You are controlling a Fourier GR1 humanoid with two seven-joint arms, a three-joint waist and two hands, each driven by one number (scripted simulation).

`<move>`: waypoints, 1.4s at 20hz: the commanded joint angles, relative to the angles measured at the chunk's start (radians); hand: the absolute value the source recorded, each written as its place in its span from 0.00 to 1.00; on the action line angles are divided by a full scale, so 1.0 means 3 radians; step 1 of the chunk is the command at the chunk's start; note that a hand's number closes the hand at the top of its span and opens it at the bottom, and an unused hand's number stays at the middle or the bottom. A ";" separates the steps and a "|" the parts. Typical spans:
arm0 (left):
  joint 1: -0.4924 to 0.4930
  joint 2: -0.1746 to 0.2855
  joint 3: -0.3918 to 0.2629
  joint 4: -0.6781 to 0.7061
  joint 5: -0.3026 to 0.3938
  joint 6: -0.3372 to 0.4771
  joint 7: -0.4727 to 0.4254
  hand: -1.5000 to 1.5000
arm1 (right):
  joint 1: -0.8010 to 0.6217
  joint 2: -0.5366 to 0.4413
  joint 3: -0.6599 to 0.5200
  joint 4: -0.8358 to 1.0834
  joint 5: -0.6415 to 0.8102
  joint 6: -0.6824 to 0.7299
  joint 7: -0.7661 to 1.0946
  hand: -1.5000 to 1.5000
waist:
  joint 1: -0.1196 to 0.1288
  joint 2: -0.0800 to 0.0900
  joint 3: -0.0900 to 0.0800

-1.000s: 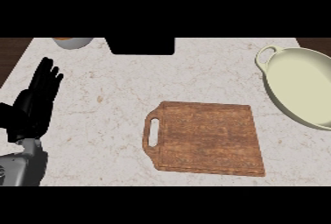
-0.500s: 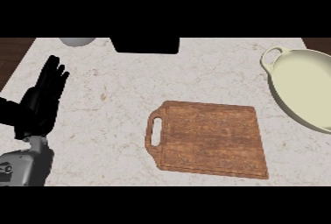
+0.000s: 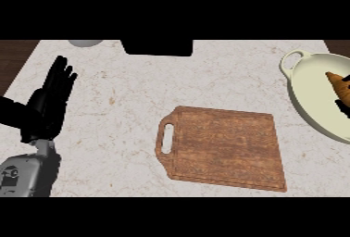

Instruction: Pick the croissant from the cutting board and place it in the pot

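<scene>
The croissant (image 3: 334, 84) is held by the right hand over the pot (image 3: 308, 98), close to the view's right edge, its pointed end aimed toward the pot's looped handle. The pot stands at the right edge of the counter (image 3: 137, 88), toward the far corner. The right hand (image 3: 343, 108) shows only as black slivers at that same edge, one just beyond the croissant and one just on its near side, both touching or all but touching the pastry. That hand is closed on the croissant, though most of it is out of view.

The wooden cutting board (image 3: 222, 148) sits near the middle of the counter toward its near edge, its handle slot turned to the left, nothing on it.

The left hand (image 3: 51, 99) rests near the counter's left edge, its fingers straight, close together and pointing toward the far edge, holding nothing. Its grey forearm (image 3: 27, 176) comes in at the near left corner.
</scene>
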 commanded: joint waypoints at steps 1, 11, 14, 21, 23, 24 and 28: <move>0.0025 -0.0059 -0.0080 0.0012 -0.0062 0.0015 -0.0029 0.50 | -0.0294 -0.0024 0.0075 0.0622 0.0155 0.0164 0.0045 0.00 | 0.0037 0.0019 0.0004; -0.0038 -0.0040 -0.0034 0.0027 -0.0031 -0.0012 -0.0033 0.50 | -0.0530 0.0252 -0.0150 0.1149 -0.0204 0.1199 -0.0477 0.00 | 0.0013 0.0025 0.0011; -0.0124 -0.0056 -0.0009 0.0038 -0.0012 0.0032 0.0041 0.50 | -0.0714 0.0154 -0.0374 0.1277 -0.0446 0.1548 -0.0354 0.00 | 0.0011 0.0027 0.0012; 0.0006 0.0030 0.0057 -0.0077 0.0018 -0.0024 0.0047 0.50 | -0.0730 -0.0345 -0.0624 0.1437 -0.0734 0.2222 -0.0221 0.00 | 0.0001 0.0014 0.0013; 0.0011 -0.0066 -0.0055 -0.0134 -0.0043 0.0016 0.0004 0.50 | -0.0737 -0.0470 -0.0646 0.1439 -0.0759 0.2291 -0.0155 0.00 | 0.0027 0.0036 0.0021; -0.0060 -0.0034 0.0015 -0.0093 -0.0001 0.0029 0.0068 0.50 | -0.0688 -0.0505 -0.0647 0.1436 -0.0771 0.2407 -0.0191 0.00 | -0.0001 0.0037 0.0022; -0.0010 -0.0010 0.0020 -0.0099 0.0017 -0.0018 0.0059 0.50 | -0.0631 -0.0655 -0.0697 0.1418 -0.0840 0.2524 -0.0109 0.00 | 0.0020 0.0052 0.0030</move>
